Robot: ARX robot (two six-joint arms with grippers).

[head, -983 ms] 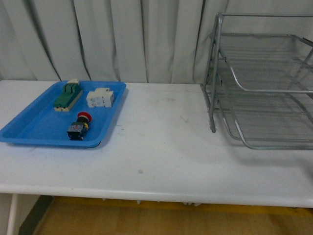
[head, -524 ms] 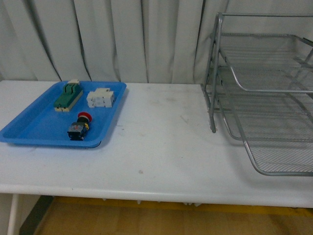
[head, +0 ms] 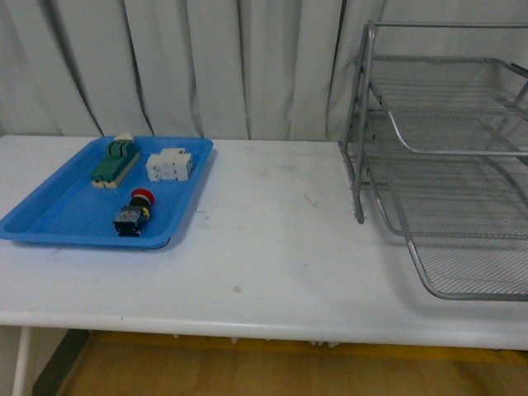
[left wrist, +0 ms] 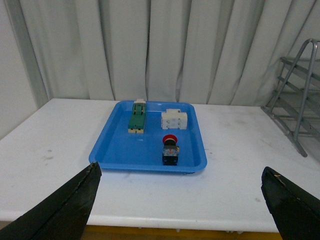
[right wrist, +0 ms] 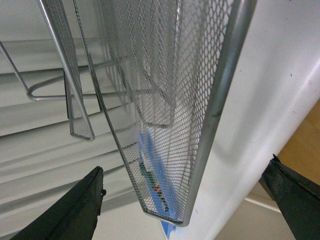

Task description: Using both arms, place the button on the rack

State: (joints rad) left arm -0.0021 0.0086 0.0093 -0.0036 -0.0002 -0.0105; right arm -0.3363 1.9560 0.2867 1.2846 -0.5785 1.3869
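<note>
The small red-capped push button (head: pixel 134 214) lies in the flat blue plastic tray (head: pixel 49 223). It looks light and hard; pinch its black body. The left claw (left wrist: pixel 180 200) and right claw (right wrist: pixel 185 200) gape wide, empty.

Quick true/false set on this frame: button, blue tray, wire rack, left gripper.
1. The red-capped push-button switch lies in the flat blue plastic tray. True.
2. The two-tier silver wire-mesh rack stands left of that tray. False: it stands to the tray's right.
3. The left gripper is shut on the switch. False: it is open and apart from it.
4. The rack's lower tier juts further forward than the one above. True.
5. The green-and-cream terminal block sits on the rack. False: it lies in the tray.
</note>
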